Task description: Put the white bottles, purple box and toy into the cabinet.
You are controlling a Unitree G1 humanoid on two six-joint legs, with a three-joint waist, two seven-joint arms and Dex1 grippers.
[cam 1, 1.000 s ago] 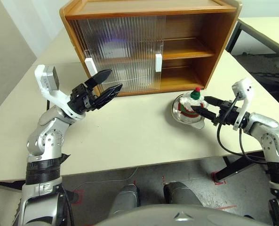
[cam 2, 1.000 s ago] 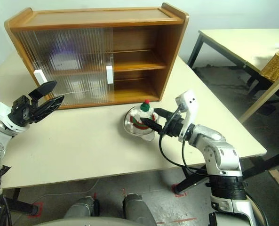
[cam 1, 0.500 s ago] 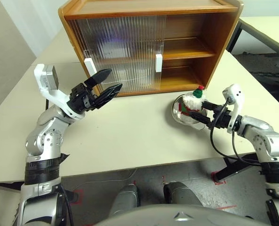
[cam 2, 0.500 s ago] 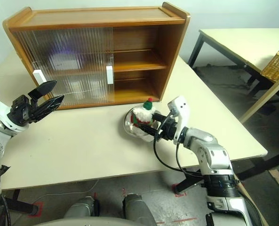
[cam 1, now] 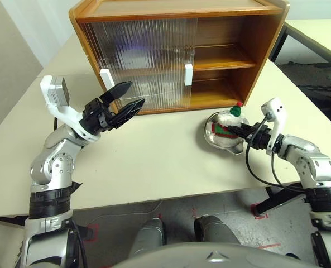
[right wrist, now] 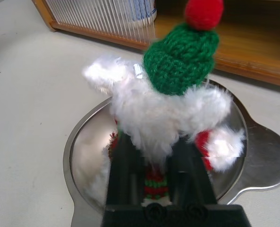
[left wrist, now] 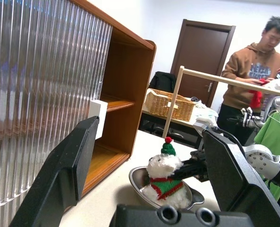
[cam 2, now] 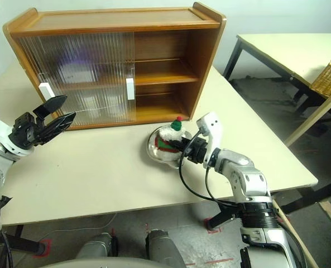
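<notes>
The toy [cam 1: 228, 121], a fluffy white figure with a green hat and a red knob, stands in a shiny steel bowl [cam 1: 211, 135] in front of the cabinet's [cam 1: 249, 39] open right half. My right gripper [cam 1: 232, 130] is shut on the toy's upper body, one black finger [right wrist: 124, 163] on each side of it. To the left, my left gripper [cam 1: 135, 94] hangs open and empty above the table, just before the ribbed doors [cam 1: 143, 56]. A white thing with blue print [right wrist: 142, 8], perhaps a white bottle, shows behind a door. The purple box is hidden.
The cabinet's right side is open, with a bare inner shelf [cam 1: 218, 57]. A second table [cam 2: 282, 47] with a wicker basket [cam 2: 328, 78] stands to the right. A person [left wrist: 254, 71] stands far off in the left wrist view.
My right gripper has closed from open onto the toy, which tipped and now leans to the right in the bowl. The left arm has kept still.
</notes>
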